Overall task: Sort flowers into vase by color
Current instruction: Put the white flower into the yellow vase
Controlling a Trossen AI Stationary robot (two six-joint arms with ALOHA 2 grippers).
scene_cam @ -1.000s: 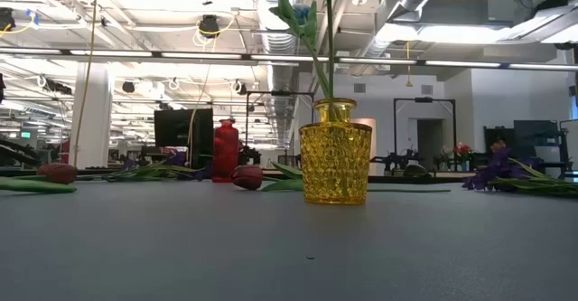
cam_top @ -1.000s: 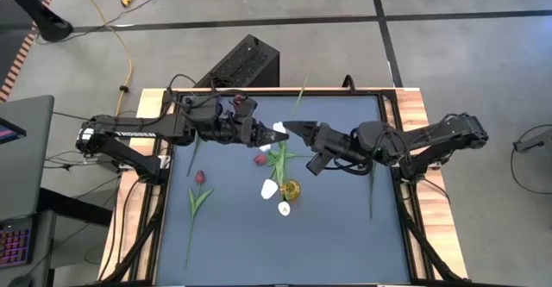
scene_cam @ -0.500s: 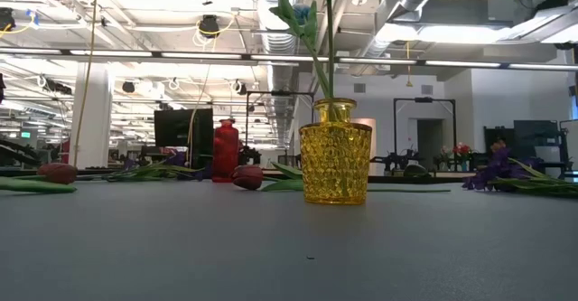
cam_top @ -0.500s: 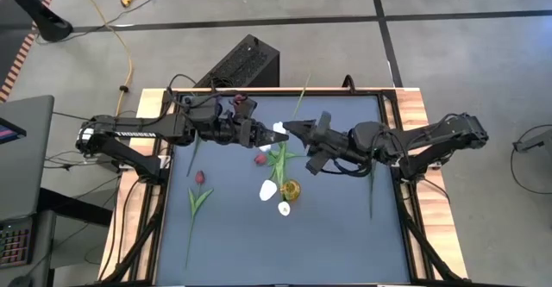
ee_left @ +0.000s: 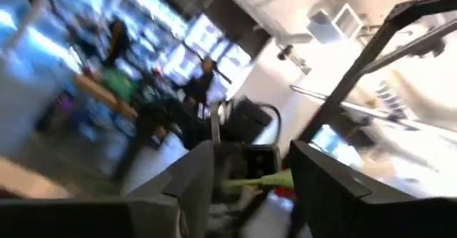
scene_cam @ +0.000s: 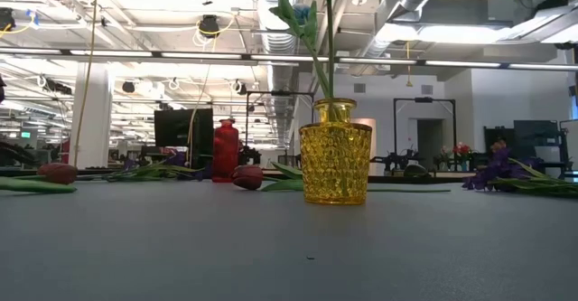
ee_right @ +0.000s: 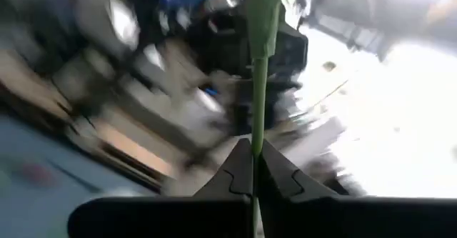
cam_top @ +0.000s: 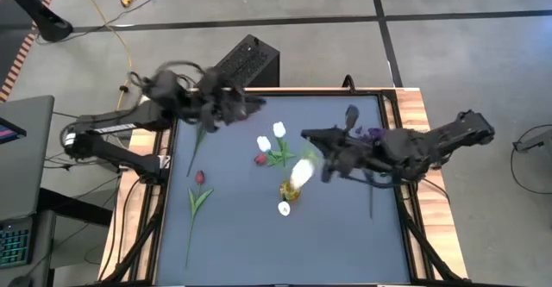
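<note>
I see the right gripper (ee_right: 253, 168) pinching a green stem (ee_right: 258, 73) at the yellow vase's (cam_top: 291, 190) one o'clock. The left gripper (ee_left: 246, 177), fingers spread, sits at the table's (cam_top: 345, 244) eleven o'clock.

No words, labels, brand marks, numbers or signs can be read in any of the views; the wrist views are blurred, and the screens and fittings in the room beyond show nothing legible.

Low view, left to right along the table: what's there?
Red tulip → red vase → second red tulip → yellow vase → purple sprigs.
</note>
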